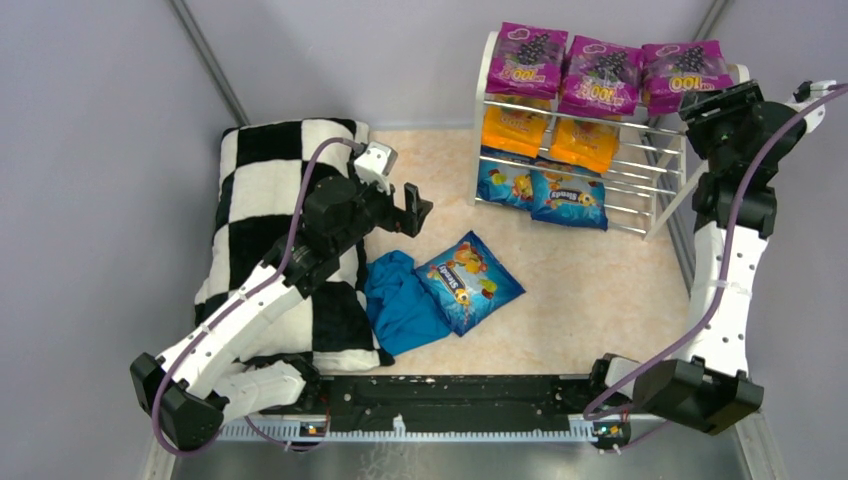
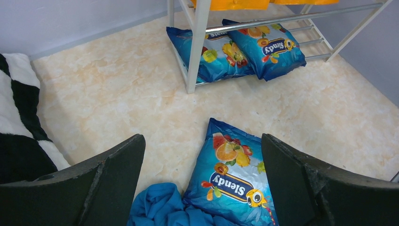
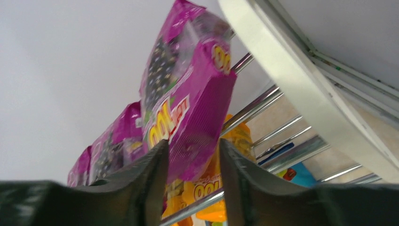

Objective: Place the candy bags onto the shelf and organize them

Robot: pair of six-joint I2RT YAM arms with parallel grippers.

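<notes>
Right jaws open near a purple bag (image 1: 686, 70) on the shelf's (image 2: 196, 47) top tier, at the desk's (image 1: 600, 290) far right corner. Left jaws gape wide over a blue bag (image 2: 230, 179) lying mid-desk.

Overhead plus two wrist views, shelf (image 1: 482, 120) shared
</notes>
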